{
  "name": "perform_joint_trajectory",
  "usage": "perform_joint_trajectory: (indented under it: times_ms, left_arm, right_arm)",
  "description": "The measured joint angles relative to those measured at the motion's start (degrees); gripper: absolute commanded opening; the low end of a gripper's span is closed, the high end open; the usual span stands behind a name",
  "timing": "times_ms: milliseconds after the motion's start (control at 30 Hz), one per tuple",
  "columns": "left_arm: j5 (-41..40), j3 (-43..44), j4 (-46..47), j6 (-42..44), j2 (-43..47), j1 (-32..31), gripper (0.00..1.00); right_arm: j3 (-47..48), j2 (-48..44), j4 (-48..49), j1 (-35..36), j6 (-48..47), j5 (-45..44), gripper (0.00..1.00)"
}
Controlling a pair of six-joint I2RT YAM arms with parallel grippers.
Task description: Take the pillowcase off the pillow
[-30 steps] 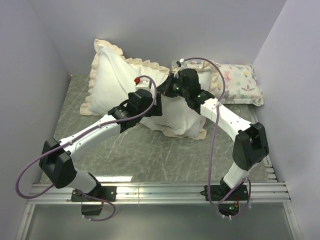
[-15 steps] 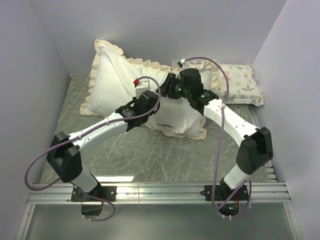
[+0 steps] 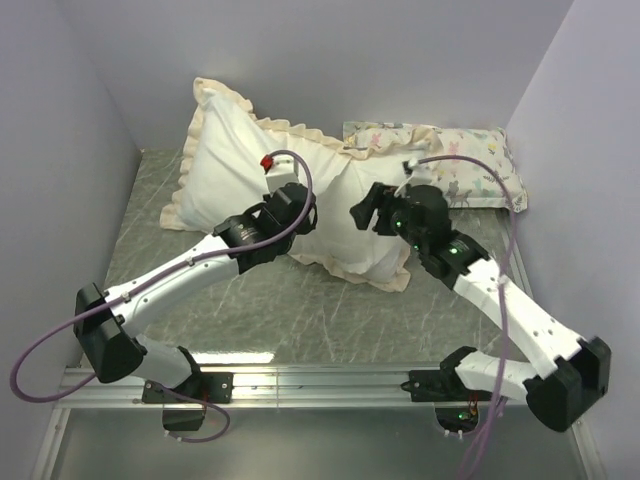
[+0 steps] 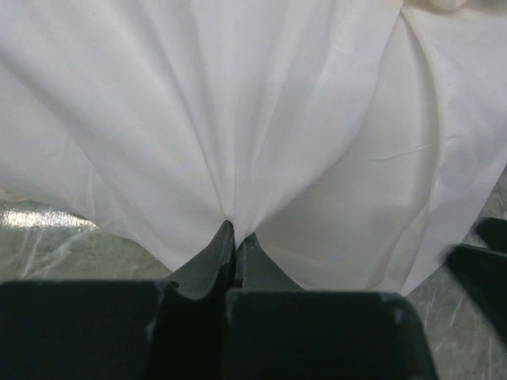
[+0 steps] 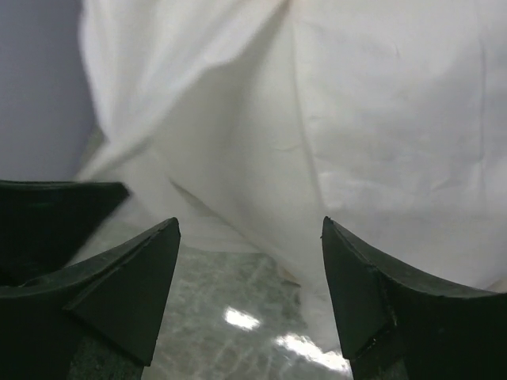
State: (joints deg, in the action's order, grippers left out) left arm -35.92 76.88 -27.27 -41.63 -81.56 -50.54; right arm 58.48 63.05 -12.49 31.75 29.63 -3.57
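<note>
The cream-white pillowcase [image 3: 235, 165] with ruffled edging lies propped at the back of the table, still bulging; the pillow inside it is hidden by the cloth. My left gripper [image 3: 303, 214] presses into its middle. In the left wrist view the left gripper [image 4: 235, 230] is shut on a pinched fold of the pillowcase [image 4: 238, 103], with creases fanning out from the tips. My right gripper [image 3: 363, 213] hangs over the case's right end. Seen from the right wrist, the right gripper [image 5: 249, 229] is open and holds nothing, with the pillowcase [image 5: 356, 119] a short way ahead.
A small pastel animal-print pillow [image 3: 470, 165] lies at the back right against the wall. Lilac walls close in the left, back and right sides. The marbled grey table [image 3: 300, 300] shows in front of the case, and a metal rail runs along the near edge.
My left gripper has shut on a fold of the pillowcase. My right gripper has opened, let go of the case and drawn back to the right and toward the front.
</note>
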Motion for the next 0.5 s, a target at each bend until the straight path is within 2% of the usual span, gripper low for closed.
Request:
perform_joint_trajectory:
  times_ms: [133,200,333,433,467,500]
  left_arm:
    - [-0.04,0.00,-2.21,-0.46,1.53,-0.50,0.00]
    - [-0.02,0.00,-3.39,-0.90,2.58,-0.63,0.00]
    - [0.00,0.00,-6.29,-1.18,5.14,-1.16,0.00]
    - [-0.22,0.00,-8.57,-1.14,7.72,-1.57,0.00]
    - [-0.50,0.07,-9.29,-1.14,8.68,-1.64,0.00]
    - [-0.96,0.26,-10.36,-1.11,9.53,-1.66,0.00]
  right_arm:
    - [-2.64,7.48,-1.75,1.75,-1.29,-1.92,0.80]
    - [-3.52,9.99,-2.73,2.43,-1.73,-3.37,0.73]
    - [-5.99,8.85,-2.05,2.93,-2.21,-4.94,0.59]
    - [-7.19,7.13,-1.11,2.89,-2.16,-3.63,0.44]
    - [-7.17,6.99,-0.98,2.89,-2.25,-2.58,0.32]
    - [-7.10,6.99,-0.74,2.91,-2.40,-1.51,0.27]
